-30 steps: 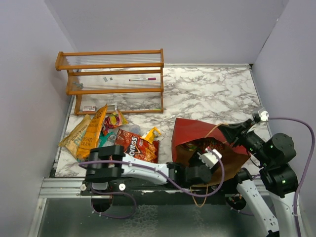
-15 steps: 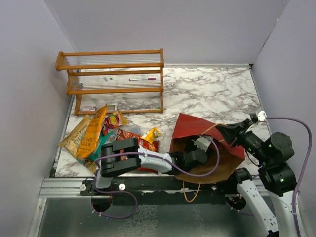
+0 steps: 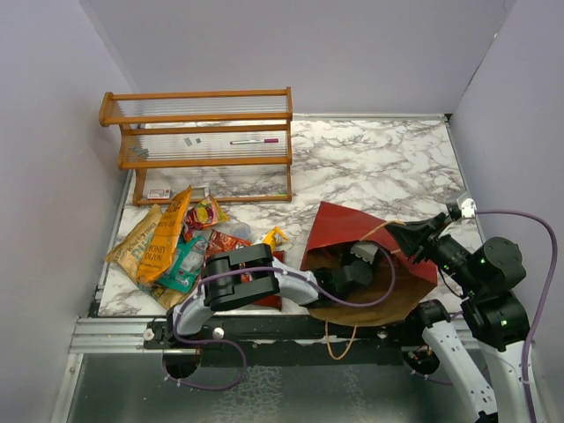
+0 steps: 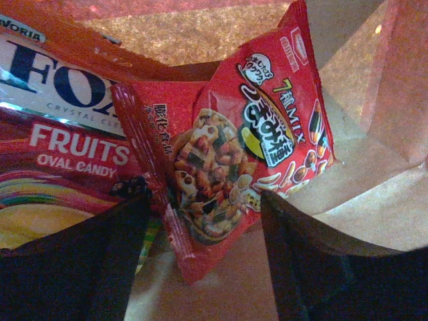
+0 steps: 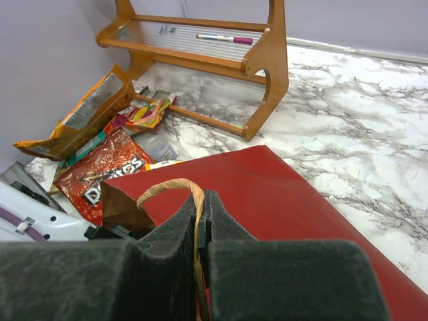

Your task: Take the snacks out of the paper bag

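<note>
The left gripper [image 4: 204,208] sat inside the paper bag [image 3: 339,227], its two dark fingers [image 4: 87,261] spread wide apart. A red rice-cracker mix packet [image 4: 231,157] lay in the gap between them, its lower corner pointing down toward the gripper's palm; I could not tell whether either finger touched it. Just past the left finger, overlapping that packet's edge, lay a packet printed "FRUITS OVAL CANDY" [image 4: 67,157], also with large dark-blue lettering [image 4: 63,77]. Tan kraft paper showed behind and to the right of the fingers.

The right gripper [image 5: 200,207] had its foam-padded fingers pressed together on the bag's twisted paper handle [image 5: 164,187], which looped out ahead of the fingertips. The dark red side of the bag spread just beyond and to the right of them. Farther ahead and to the left of this gripper, on the marble table [image 5: 348,114], lay a Doritos bag [image 5: 100,175] and an orange bag [image 5: 77,120] beside a wooden rack [image 5: 264,63].
</note>
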Robot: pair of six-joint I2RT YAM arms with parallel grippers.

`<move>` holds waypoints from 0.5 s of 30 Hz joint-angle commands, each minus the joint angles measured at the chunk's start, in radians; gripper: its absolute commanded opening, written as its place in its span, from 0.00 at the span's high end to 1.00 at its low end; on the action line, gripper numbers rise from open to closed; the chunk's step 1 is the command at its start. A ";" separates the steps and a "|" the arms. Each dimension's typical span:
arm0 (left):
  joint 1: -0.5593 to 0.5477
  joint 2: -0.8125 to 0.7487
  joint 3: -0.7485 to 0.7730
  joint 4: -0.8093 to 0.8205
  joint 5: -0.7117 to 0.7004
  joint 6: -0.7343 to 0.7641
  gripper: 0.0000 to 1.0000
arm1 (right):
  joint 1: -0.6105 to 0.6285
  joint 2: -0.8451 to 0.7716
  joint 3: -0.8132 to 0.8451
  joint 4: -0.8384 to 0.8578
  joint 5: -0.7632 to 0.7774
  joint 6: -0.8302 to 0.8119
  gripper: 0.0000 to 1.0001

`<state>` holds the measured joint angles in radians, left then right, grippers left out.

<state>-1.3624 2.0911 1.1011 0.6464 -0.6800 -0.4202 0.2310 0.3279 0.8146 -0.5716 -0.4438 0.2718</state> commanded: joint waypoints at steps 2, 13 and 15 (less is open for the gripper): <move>0.027 0.027 0.038 0.068 0.051 0.020 0.75 | 0.002 -0.016 -0.006 0.028 -0.021 -0.015 0.98; 0.028 -0.232 -0.095 -0.126 0.224 -0.019 1.00 | 0.002 -0.025 -0.013 0.027 -0.013 -0.016 0.98; 0.018 -0.316 -0.140 -0.167 0.273 -0.032 1.00 | 0.002 -0.024 -0.015 0.031 -0.011 -0.015 0.98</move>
<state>-1.3350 1.9453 1.0195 0.5549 -0.5323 -0.4156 0.2310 0.3168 0.8101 -0.5705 -0.4450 0.2649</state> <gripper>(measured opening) 0.141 0.026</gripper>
